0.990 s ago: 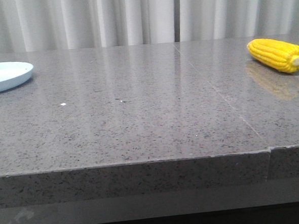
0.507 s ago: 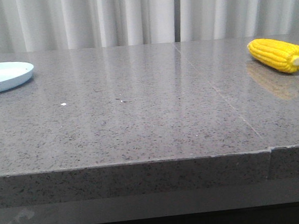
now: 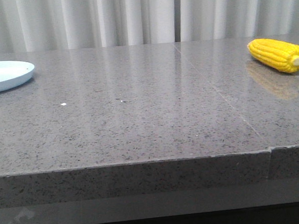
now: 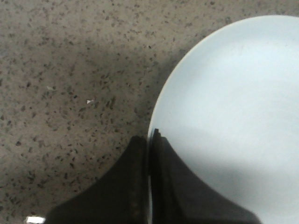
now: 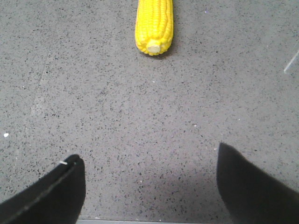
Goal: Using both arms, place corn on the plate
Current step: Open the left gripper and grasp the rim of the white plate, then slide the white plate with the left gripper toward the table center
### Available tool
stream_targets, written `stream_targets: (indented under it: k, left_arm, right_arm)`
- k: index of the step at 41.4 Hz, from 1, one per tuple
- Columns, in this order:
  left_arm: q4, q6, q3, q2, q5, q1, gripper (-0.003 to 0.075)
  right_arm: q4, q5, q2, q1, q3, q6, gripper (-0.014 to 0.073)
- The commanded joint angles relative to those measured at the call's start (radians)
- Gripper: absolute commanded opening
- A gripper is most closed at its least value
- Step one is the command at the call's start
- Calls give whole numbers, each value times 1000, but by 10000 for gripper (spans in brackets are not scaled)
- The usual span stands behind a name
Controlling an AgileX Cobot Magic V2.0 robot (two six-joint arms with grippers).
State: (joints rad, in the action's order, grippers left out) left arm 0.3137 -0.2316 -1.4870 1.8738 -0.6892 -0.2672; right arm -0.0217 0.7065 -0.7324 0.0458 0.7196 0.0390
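Plate (image 3: 5, 75) has shifted slightly at the desk's (image 3: 140, 122) nine o'clock edge.
Left hand (image 4: 150, 140) pinches its rim; right hand (image 5: 149, 177) is spread apart, corn (image 3: 278, 55) lying at two o'clock.

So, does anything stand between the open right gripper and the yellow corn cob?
No, nothing visible: only bare grey speckled table lies between the right gripper and the yellow corn cob.
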Motion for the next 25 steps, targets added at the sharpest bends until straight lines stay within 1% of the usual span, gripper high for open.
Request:
stream_targets:
  k: [1, 5, 13, 19, 25]
  left_arm:
    - [34, -1, -30, -108, 35, 36, -20]
    - [34, -3, -30, -153, 35, 83, -20]
    - [41, -3, -30, -209, 10, 216, -20]
    - [123, -3, -30, -197, -28, 322, -20]
    - [171, -3, -30, -171, -17, 419, -20]
  right_arm:
    - [7, -59, -2, 2, 31, -9, 602]
    - [7, -59, -2, 2, 31, -9, 602]
    - [7, -59, -2, 2, 31, -9, 602]
    - [7, -59, -2, 2, 31, -9, 602]
    - [7, -59, -2, 2, 31, -9, 602]
